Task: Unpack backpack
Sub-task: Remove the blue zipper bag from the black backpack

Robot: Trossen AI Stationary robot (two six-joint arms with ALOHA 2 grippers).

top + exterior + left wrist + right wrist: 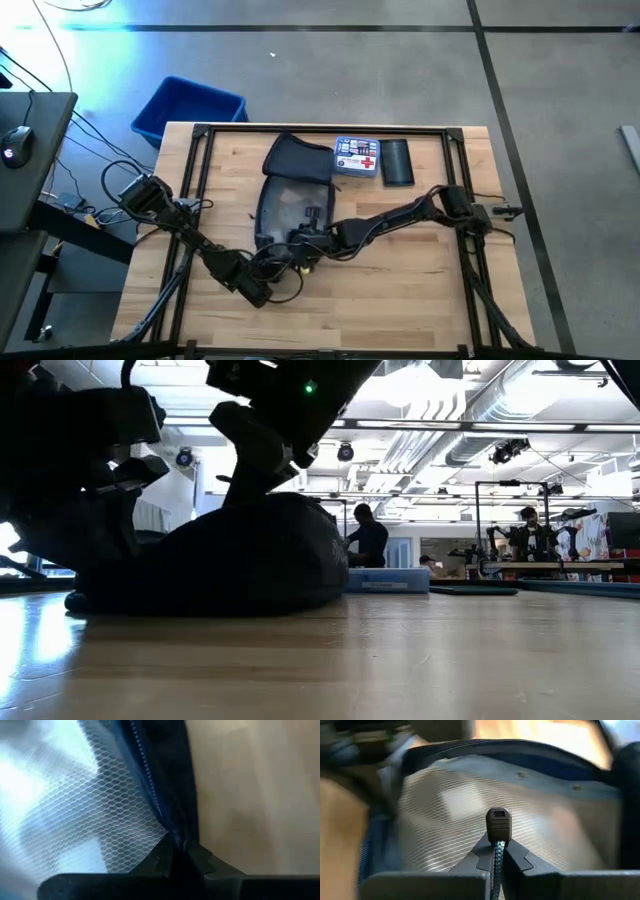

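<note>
The dark backpack (pixel 290 195) lies on the wooden table, its main compartment unzipped; pale lining shows inside (pixel 485 800), and its flap is folded toward the far edge (pixel 300 158). My left gripper (pixel 181 854) sits at the backpack's near end, shut on its zippered rim. My right gripper (pixel 498 851) is over the near part of the opening, shut on a zipper pull cord. In the low view the backpack (pixel 240 555) is a dark mound with both arms above it. My left gripper pinches the backpack's dark rim beside the zipper teeth (pixel 172 827) between its two fingers, next to white mesh lining; the rim runs away from the fingertips. My right gripper pinches a braided zipper pull cord (pixel 497 857) just below its dark plastic end tab (pixel 498 822), which stands up above the fingertips.
A first-aid box with a red cross (pixel 357 157) and a flat black pouch (pixel 398 162) lie near the table's far edge. A blue bin (pixel 188 108) stands on the floor beyond the far left corner. People and benches show in the room behind.
</note>
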